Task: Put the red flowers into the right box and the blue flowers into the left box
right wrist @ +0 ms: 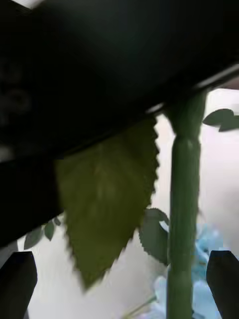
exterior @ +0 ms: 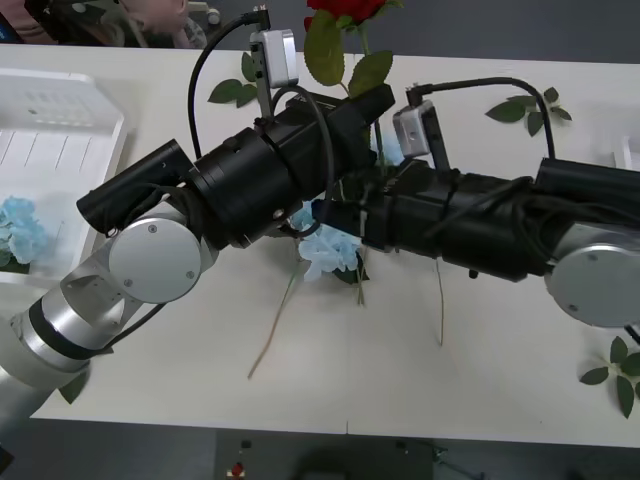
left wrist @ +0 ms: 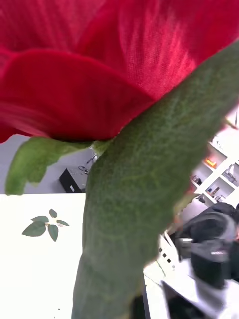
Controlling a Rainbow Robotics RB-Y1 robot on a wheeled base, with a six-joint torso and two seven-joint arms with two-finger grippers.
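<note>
The left gripper holds a red rose upright over the desk's far edge, its fingers shut on the stem. The right gripper stands open around the stem. Light and floppy-headed, it is best gripped mid-stem.

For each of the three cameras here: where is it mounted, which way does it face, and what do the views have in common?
Front view: above the arms, looking down at the table; both black arms cross over a blue flower.
Right wrist view: on the right arm; right gripper open astride a green stem.
Left wrist view: on the left arm, against the red flower.
Shared: the red flower and blue petals.
</note>
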